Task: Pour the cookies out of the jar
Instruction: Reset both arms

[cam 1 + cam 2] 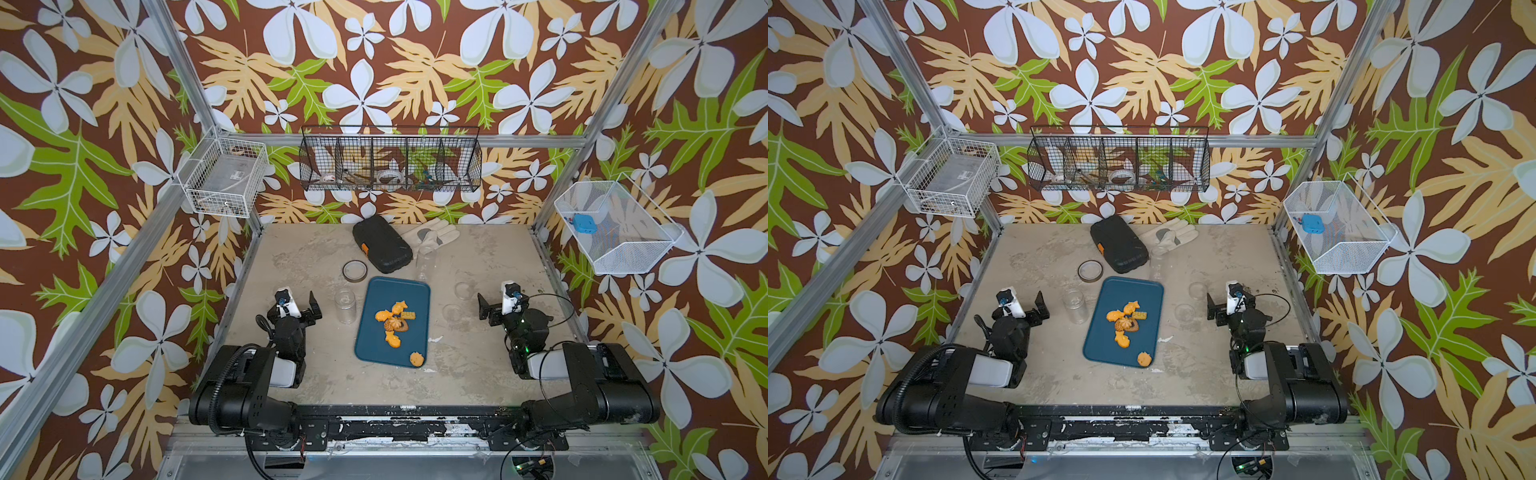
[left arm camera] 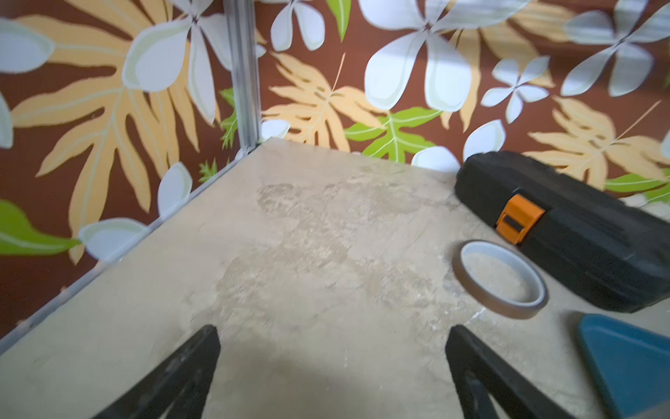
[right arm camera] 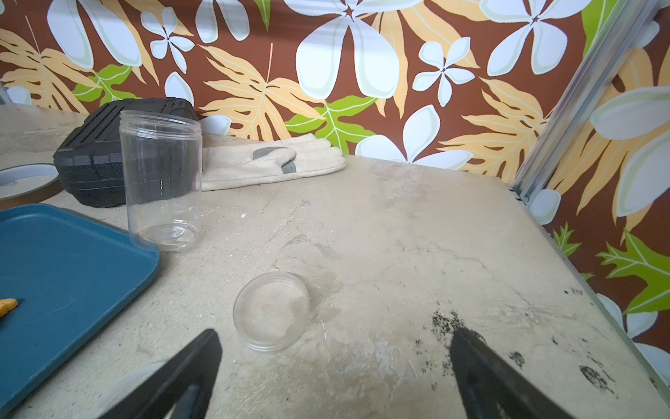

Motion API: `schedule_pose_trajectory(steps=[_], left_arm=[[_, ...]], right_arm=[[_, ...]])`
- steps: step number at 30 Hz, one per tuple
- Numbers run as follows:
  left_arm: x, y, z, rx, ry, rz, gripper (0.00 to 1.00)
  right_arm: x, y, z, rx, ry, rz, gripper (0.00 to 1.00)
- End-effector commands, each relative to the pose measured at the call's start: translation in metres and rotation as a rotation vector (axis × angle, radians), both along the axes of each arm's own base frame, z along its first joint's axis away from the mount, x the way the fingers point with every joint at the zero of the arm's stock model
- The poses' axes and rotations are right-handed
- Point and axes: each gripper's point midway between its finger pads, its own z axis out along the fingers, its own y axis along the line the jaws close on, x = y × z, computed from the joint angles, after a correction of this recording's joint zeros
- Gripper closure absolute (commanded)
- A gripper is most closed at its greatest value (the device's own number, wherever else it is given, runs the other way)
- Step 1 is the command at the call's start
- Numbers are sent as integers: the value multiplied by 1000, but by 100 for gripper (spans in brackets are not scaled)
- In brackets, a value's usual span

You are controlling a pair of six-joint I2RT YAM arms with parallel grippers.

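Observation:
Several orange-golden cookies (image 1: 381,316) (image 1: 1113,316) lie loose on the blue tray (image 1: 395,291) (image 1: 1129,291). One (image 1: 416,358) sits alone near the tray's front right corner. An empty clear jar (image 1: 345,306) (image 1: 1075,305) stands upright just left of the tray, lidless. A taller empty clear jar (image 1: 424,262) (image 3: 161,181) stands at the tray's far right corner. My left gripper (image 1: 297,302) (image 2: 333,348) is open over bare table, left of the near jar. My right gripper (image 1: 500,300) (image 3: 335,350) is open right of the tray, holding nothing.
Two clear lids (image 1: 462,289) (image 1: 451,311) lie on the table between the tray and my right gripper; one lid (image 3: 272,312) is just ahead of its fingers. A tape roll (image 1: 355,270) (image 2: 500,279), black case (image 1: 382,243) and glove (image 1: 432,235) lie behind the tray.

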Motion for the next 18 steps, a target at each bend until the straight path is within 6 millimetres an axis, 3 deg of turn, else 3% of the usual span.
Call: schedule_pose_trajectory(steps=[1,18], left_arm=[[2,-4,13,14,-50,-28,0],[4,-7,12,19,-43,-45,0]], right_arm=[[2,-1,7,-7,-29,-5,0],[4,-1,5,-7,-20,-5,0]])
